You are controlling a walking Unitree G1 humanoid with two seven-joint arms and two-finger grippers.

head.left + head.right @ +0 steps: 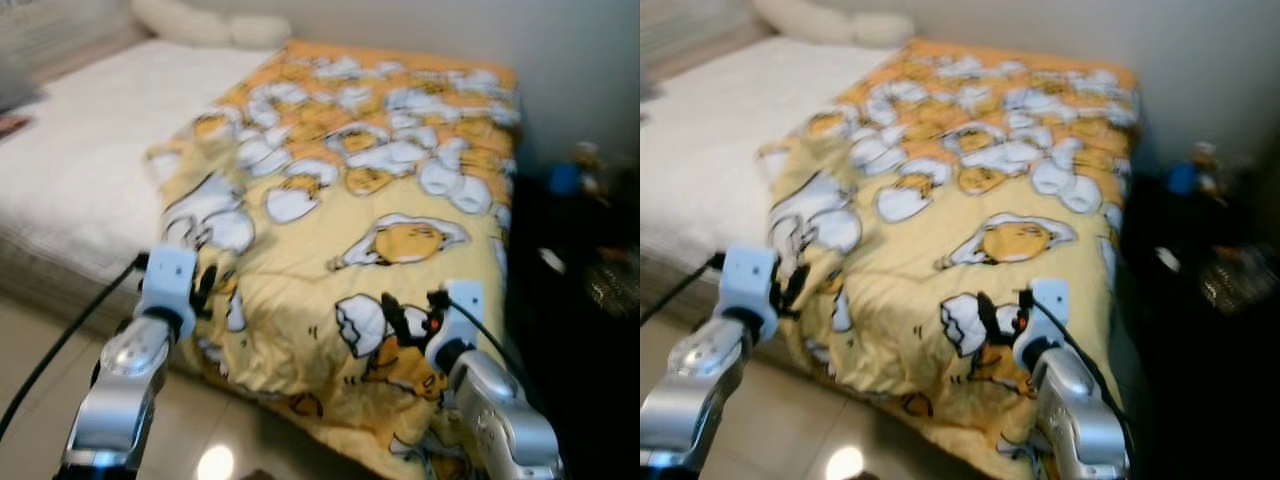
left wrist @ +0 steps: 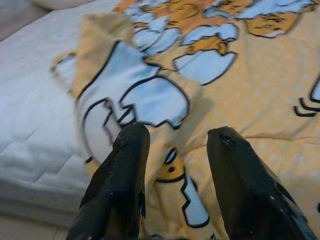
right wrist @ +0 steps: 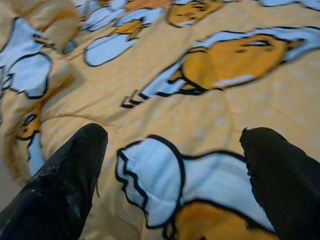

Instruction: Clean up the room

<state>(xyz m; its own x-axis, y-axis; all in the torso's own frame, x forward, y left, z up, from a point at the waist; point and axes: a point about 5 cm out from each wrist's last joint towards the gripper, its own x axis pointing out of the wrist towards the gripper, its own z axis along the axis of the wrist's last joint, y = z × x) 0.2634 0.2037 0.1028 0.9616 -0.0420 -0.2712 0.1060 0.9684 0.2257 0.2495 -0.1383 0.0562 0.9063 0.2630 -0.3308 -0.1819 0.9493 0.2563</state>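
I am holding my left pincer and right pincer released, fingers spread, over the near edge of the yellow egg-print blanket lying rumpled on the bed.

Your head cams sit high at the bed's near end, looking forward and down; both eyes share the yellow egg-print blanket, just slightly offset. Your left wrist cam hugs the blanket's rumpled left edge, your right one its near middle, each looking out between open jaws.
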